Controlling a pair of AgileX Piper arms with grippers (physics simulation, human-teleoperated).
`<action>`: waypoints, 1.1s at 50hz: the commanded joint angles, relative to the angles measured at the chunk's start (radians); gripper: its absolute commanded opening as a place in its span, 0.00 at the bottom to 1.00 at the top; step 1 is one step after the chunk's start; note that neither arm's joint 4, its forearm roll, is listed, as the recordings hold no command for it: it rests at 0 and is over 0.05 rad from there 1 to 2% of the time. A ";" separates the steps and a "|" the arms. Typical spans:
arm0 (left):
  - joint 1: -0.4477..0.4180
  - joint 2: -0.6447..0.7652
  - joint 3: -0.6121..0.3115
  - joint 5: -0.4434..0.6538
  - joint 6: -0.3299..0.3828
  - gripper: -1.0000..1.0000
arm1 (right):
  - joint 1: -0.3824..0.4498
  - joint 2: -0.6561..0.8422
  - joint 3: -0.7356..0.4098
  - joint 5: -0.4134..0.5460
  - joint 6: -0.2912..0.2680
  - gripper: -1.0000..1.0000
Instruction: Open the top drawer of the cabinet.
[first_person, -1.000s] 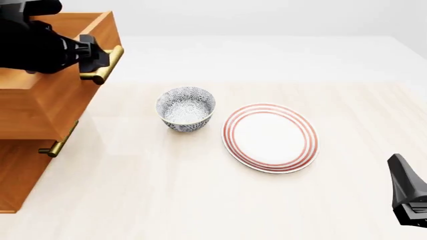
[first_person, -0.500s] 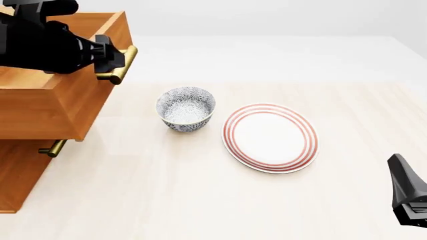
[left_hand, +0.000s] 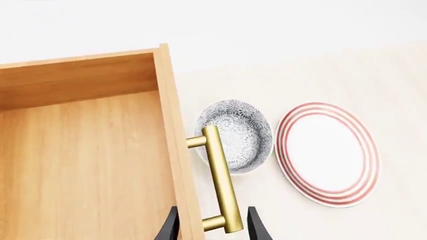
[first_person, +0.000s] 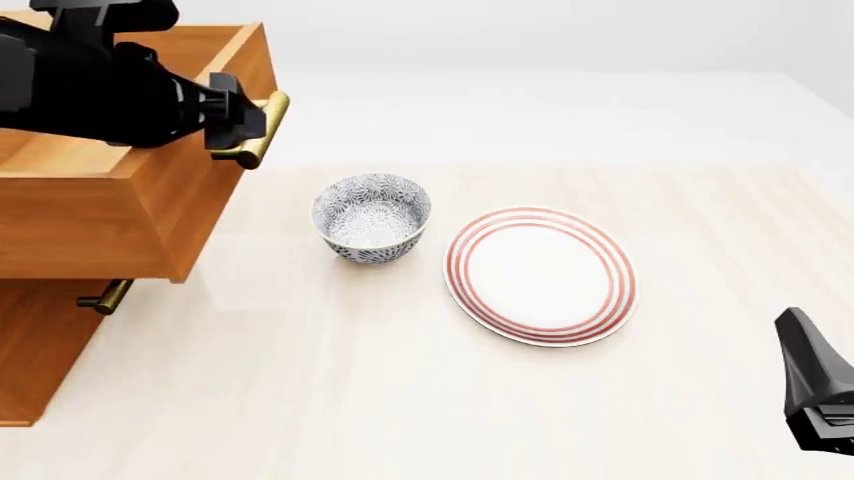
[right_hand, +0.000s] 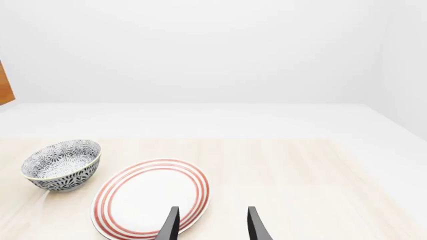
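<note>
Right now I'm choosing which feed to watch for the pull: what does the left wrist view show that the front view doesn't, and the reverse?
Both views show the top drawer's bare inside and the brass handle. Only the front view shows the cabinet below, a lower drawer's handle and the right arm. Both show the drawer, bowl and plate.

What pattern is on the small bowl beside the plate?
A dense blue-grey and white floral pattern covers the small patterned ceramic bowl, inside and out; it shows best in the right wrist view.
</note>
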 joint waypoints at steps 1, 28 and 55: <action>-0.053 0.038 0.035 0.010 0.045 1.00 | 0.000 -0.001 0.001 0.000 0.000 1.00; -0.046 -0.005 -0.021 0.087 0.069 1.00 | 0.000 -0.001 0.001 0.000 0.000 1.00; -0.027 -0.059 -0.055 0.156 0.109 1.00 | 0.000 -0.001 0.001 0.000 0.000 1.00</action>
